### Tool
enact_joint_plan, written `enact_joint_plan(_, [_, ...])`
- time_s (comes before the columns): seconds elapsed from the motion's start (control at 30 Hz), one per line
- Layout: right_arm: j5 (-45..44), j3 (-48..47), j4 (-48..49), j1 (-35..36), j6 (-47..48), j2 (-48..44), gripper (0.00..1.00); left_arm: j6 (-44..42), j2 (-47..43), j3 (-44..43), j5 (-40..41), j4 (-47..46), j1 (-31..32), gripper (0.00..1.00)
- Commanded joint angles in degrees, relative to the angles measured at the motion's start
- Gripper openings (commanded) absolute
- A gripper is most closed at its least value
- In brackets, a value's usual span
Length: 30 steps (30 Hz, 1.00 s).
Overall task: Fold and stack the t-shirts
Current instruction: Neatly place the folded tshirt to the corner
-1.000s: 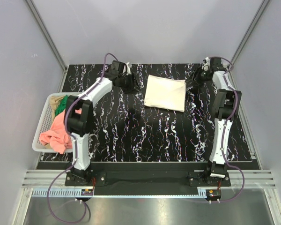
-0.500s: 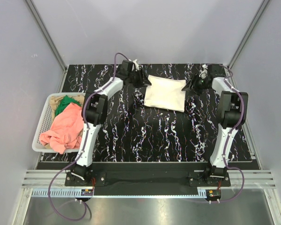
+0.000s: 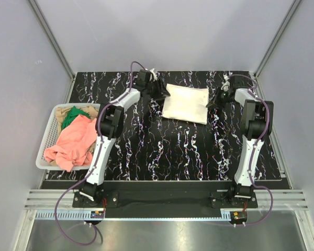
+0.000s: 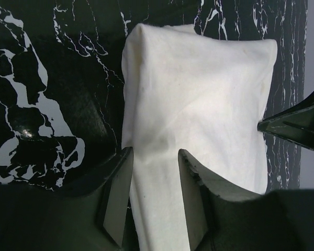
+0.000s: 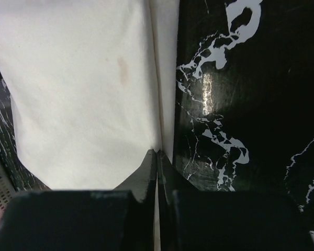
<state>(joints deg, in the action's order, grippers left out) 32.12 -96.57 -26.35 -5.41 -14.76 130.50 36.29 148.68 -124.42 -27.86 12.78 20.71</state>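
- Change since the earlier frames: the left end effector point(image 4: 154, 157) has been brought in from the bare table point(image 3: 146, 146) to the left edge of the cream-white t-shirt point(image 3: 185, 103), and the right end effector point(image 5: 157, 154) has been drawn down to the shirt's right edge.
- The cream-white t-shirt is left where it was, folded into a rectangle at the far middle of the table.
- Both arms are stretched far forward and bent inward, so that the shirt is flanked on either side.
- The left end effector is held spread, with the shirt's near edge seen between its fingers point(image 4: 115, 193).
- The right end effector is pressed together, its tips laid on the shirt's edge; whether cloth is caught cannot be told.
- The salmon-pink t-shirt point(image 3: 73, 141), green t-shirt point(image 3: 68, 118) and tan t-shirt point(image 3: 78, 110) are heaped in the white basket point(image 3: 48, 130) at the table's left.
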Motion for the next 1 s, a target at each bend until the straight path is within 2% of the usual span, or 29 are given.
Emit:
enact_joint_plan(0.0, [-3.12, -3.53, 1.91, -0.74, 2.9, -0.16, 0.0, -0.34, -3.12, -2.58, -0.97, -1.79, -0.58, 0.46])
enact_joint_plan(0.17, [-4.96, -7.39, 0.69, -2.93, 3.07, 0.28, 0.0, -2.98, -17.7, 2.24, 1.04, 4.09, -1.64, 0.47])
enact_joint_plan(0.3, [-8.03, -11.52, -2.38, -4.69, 3.77, 3.26, 0.0, -3.77, -33.5, 18.11, 0.96, 4.36, -1.55, 0.47])
enact_joint_plan(0.4, [-9.7, -15.39, -5.2, -6.53, 4.39, 5.11, 0.0, -5.18, -40.72, 26.73, 2.89, 4.89, -0.67, 0.48])
enact_joint_plan(0.57, [-10.05, -25.92, -10.64, -9.35, 4.92, 9.68, 0.0, -4.21, -43.56, 32.83, -5.62, 5.33, -0.49, 0.48])
enact_joint_plan(0.73, [-13.04, -38.05, -17.76, -11.02, 6.5, 16.45, 0.0, -4.74, -46.73, 36.79, -5.53, 5.42, 2.22, 0.5])
enact_joint_plan(0.97, [-16.12, -44.22, -19.18, -15.41, 5.01, 19.44, 0.0, -6.06, -48.57, 37.58, -6.25, 5.94, 5.39, 0.51])
